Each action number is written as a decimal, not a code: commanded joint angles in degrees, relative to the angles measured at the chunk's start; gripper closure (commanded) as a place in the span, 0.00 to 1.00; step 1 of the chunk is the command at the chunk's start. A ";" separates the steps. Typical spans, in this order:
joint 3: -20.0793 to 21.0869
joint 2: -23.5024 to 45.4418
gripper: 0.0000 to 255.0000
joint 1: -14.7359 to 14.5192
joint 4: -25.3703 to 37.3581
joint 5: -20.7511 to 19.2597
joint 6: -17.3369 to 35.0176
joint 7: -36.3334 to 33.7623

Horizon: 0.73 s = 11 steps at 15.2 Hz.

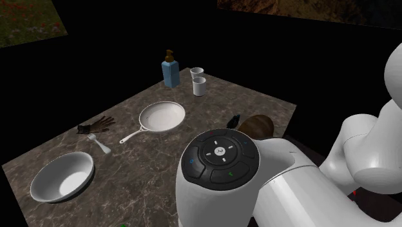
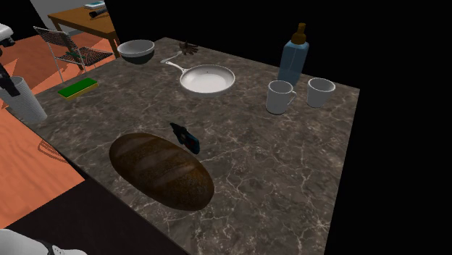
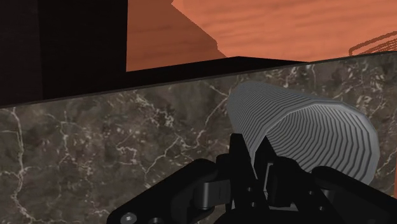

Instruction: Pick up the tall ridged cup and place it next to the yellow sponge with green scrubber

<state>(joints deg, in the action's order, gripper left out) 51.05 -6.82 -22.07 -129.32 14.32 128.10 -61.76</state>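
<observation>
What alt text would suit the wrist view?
The black gripper pinches the wall of a grey ridged cup between its fingers, with a dark veined tabletop behind it. Past the table's edge are an orange floor and a black area.

A dark marbled table (image 2: 290, 174) carries a brown bread loaf (image 2: 161, 170) at the second exterior view's lower left. A white frying pan (image 2: 208, 79) lies at upper centre and a white bowl (image 2: 136, 49) at upper left. A blue soap bottle (image 2: 293, 61) stands at upper right behind a white mug (image 2: 279, 96) and a second mug (image 2: 319, 92).

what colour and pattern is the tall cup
Grey, covered in fine close ridges. The tall cup shows best in the wrist view.
</observation>
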 commanded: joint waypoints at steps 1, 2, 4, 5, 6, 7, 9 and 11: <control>0.01 0.01 1.00 0.00 0.00 -0.01 0.02 -0.01; 0.01 0.01 0.00 0.00 0.00 -0.01 0.02 -0.01; 0.01 0.01 0.00 0.00 0.00 -0.01 0.02 -0.01; 0.01 0.01 0.00 0.00 0.00 -0.01 0.02 -0.01; 0.01 0.01 0.00 0.00 0.00 -0.01 0.02 -0.01; 0.01 0.01 0.00 0.00 0.00 -0.01 0.02 -0.01; -1.32 -2.97 0.00 -0.13 1.91 1.96 -4.29 1.55; -2.60 -5.14 0.00 -0.28 3.85 3.09 -8.07 2.51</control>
<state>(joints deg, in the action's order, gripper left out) 48.83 -11.12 -22.25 -126.40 16.98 121.76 -59.42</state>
